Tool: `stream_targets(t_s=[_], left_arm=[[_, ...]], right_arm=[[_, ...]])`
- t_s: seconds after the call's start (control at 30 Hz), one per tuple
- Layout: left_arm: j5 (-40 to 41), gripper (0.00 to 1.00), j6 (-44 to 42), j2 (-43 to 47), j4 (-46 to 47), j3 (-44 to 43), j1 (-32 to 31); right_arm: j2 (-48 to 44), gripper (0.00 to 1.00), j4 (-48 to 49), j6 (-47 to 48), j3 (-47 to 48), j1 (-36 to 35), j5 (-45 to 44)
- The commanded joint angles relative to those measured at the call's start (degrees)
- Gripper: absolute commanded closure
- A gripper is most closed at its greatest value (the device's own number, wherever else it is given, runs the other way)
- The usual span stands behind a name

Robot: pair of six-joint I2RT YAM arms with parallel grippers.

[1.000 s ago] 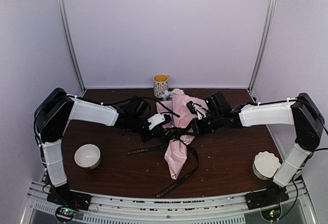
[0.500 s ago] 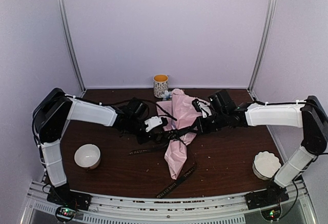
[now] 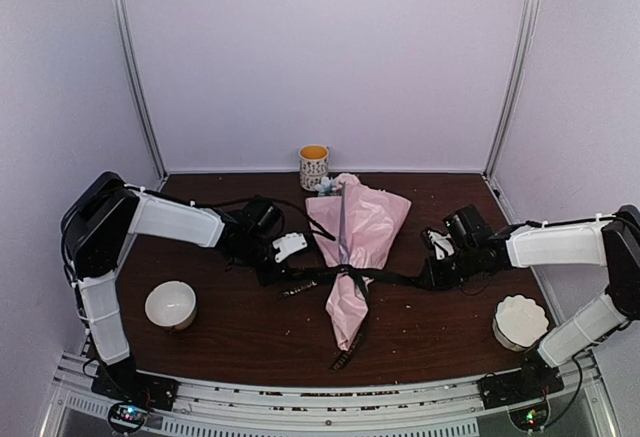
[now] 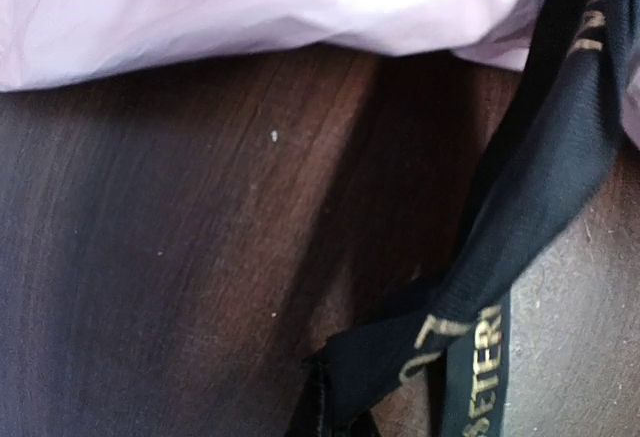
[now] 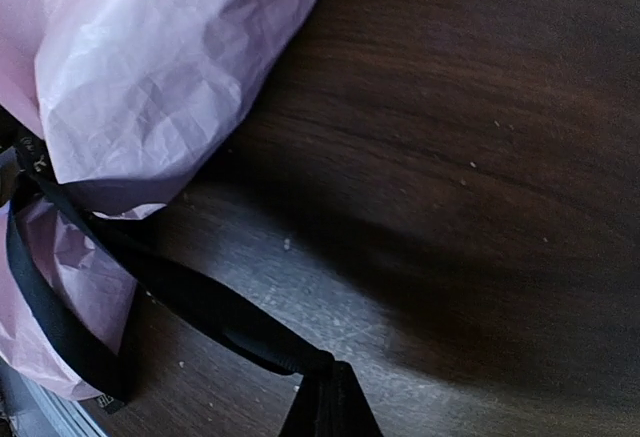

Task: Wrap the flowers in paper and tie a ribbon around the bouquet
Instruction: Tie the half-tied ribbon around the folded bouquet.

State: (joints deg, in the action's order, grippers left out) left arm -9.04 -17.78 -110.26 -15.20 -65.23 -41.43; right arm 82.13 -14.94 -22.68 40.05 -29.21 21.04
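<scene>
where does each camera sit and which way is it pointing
Top external: above and behind the bases, looking down at the table; both arms show, left gripper and right gripper shut on the ribbon around the bouquet.
Left wrist: low over the table, facing ribbon and bouquet; own fingers hardly show.
Right wrist: likewise, from the other side.
Both wrist views share ribbon, bouquet, table.
</scene>
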Motion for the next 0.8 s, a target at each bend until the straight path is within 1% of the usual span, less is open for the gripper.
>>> stream_targets(t_s=[0.0, 0.33, 0.4, 0.6, 0.77], left_arm=[[1.87, 1.00, 1.76, 1.54, -2.70, 1.47, 1.48], [1.37, 1.00, 5.05, 1.62, -4.22, 2.26, 2.97], [0.94, 1.00, 5.74, 1.56, -4.35, 2.60, 3.11], [0.82, 1.00, 8.71, 1.85, -4.72, 3.52, 3.77], [-0.45, 1.00, 10.67, 3.08, -4.17, 5.02, 5.16]], right_arm=[[-1.48, 1.00, -0.65, -0.59, -2.88, 3.54, -0.47], [1.28, 1.00, 2.00, -2.48, -6.45, 10.42, 1.11], [2.59, 1.00, 2.79, -2.84, -6.57, 11.85, 2.69], [4.63, 1.00, 4.48, -6.04, -6.52, 12.53, 2.51], [3.75, 1.00, 5.27, -7.98, -7.26, 12.94, 1.83]])
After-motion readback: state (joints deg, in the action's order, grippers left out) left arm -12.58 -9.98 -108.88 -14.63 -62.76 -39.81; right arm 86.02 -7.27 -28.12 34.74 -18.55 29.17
